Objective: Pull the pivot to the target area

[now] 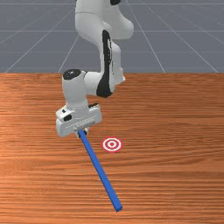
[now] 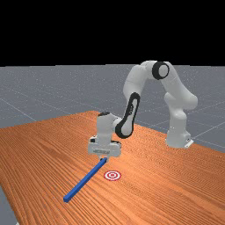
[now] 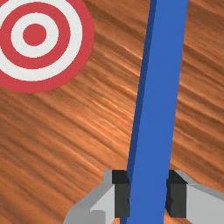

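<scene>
Evidently we have the hand (image 3: 148, 194) closed on the pivot, a long blue bar (image 1: 99, 169), with dark pads (image 3: 122, 197) touching both its sides. We judge it stiff and fairly light, hardly fragile, though its smooth faces may slip and its length may swing it round if we drag quickly. Gripping it across its narrow width suits a pull; a hold nearer its middle would probably steer better. From the hand, which has it at one end, the bar runs out over the counter (image 1: 175, 131) towards the front view's bottom edge, passing beside the target (image 1: 112, 144) without covering it.
</scene>
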{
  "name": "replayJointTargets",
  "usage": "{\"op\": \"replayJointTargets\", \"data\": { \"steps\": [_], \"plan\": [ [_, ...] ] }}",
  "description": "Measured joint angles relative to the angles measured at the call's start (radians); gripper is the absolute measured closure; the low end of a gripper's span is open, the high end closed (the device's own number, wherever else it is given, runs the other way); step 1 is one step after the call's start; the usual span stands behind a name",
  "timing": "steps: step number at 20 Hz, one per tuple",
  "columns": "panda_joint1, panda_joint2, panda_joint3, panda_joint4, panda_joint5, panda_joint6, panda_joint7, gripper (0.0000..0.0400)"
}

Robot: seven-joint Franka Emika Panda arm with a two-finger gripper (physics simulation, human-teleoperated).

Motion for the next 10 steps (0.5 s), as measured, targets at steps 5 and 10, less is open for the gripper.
{"op": "replayJointTargets", "data": {
  "steps": [5,10],
  "plan": [
    [0.070,-0.017,0.014,-0.036,-0.012,0.024,0.042,0.0299],
    [0.089,-0.021,0.026,-0.044,-0.025,0.026,0.031,0.0299]
  ]
}}
